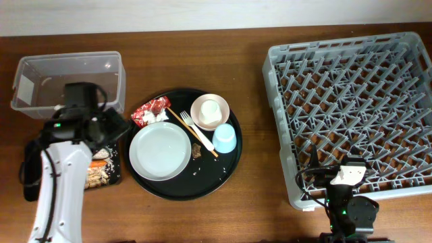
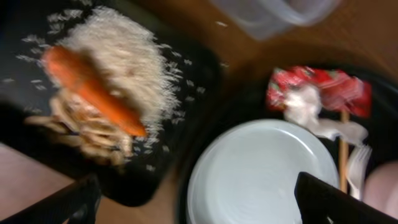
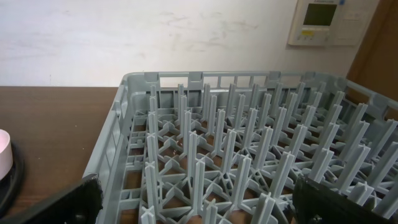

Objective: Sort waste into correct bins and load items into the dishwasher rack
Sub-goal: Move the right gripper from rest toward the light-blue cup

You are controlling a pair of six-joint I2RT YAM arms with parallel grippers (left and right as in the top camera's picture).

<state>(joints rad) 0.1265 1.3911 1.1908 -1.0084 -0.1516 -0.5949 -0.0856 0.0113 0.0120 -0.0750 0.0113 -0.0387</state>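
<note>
Overhead: one plate; one blue cup

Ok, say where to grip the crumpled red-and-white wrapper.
Probably pinch the crumpled red-and-white wrapper across its bunched red middle, coming straight down from above: it lies low on the round black tray, with the pale grey plate close beside it.

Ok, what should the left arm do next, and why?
Probably swing the open left gripper to the wrapper beside the plate: carrot and rice already lie in the flat black tray, the plate is bare, and the wrapper is waste still on the round tray.
</note>
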